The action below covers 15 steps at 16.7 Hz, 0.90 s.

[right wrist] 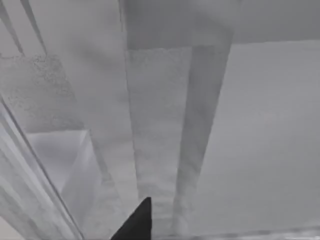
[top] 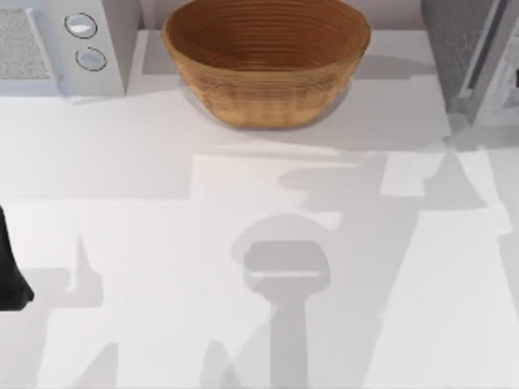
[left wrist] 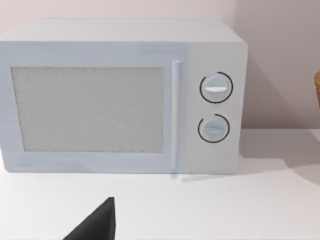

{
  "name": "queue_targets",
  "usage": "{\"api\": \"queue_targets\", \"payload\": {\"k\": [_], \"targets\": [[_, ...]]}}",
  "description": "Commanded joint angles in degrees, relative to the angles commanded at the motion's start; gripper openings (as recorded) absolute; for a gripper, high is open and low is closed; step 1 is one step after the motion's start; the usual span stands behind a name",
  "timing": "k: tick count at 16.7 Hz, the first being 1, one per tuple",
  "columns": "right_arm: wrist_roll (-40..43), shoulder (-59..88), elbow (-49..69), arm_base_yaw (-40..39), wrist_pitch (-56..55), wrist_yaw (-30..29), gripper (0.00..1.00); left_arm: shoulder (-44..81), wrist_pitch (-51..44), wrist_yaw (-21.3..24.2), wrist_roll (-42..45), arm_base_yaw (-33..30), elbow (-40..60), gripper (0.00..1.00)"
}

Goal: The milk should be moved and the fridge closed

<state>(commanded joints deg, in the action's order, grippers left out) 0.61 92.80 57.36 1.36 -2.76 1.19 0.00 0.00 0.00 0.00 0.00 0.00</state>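
Note:
The milk is out of view. The fridge [top: 464,44] stands at the table's far right corner, its dark speckled side next to a pale door panel [top: 489,65] set at a slant. Close-up grey speckled fridge surfaces [right wrist: 160,115] lie ahead in the right wrist view, with one dark fingertip of my right gripper [right wrist: 136,223] in front of them. My left arm [top: 10,275] is parked at the table's left edge. A single dark fingertip of my left gripper [left wrist: 96,224] shows in the left wrist view, facing the white appliance.
A white appliance with two round knobs [top: 85,40] [left wrist: 120,100] stands at the far left. A large wicker bowl [top: 266,61] sits at the far centre. Arm shadows fall across the white tabletop [top: 162,267] in the middle and front.

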Motion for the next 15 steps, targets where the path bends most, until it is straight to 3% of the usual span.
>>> {"api": "queue_targets", "payload": {"k": [5, 15], "targets": [[0.3, 2.0, 2.1, 0.7, 0.4, -0.2, 1.00, 0.0, 0.0, 0.0, 0.0, 0.0, 0.0, 1.00], [0.1, 19.9, 24.7, 0.7, 5.1, -0.6, 1.00, 0.0, 0.0, 0.0, 0.0, 0.0, 0.0, 1.00]]}}
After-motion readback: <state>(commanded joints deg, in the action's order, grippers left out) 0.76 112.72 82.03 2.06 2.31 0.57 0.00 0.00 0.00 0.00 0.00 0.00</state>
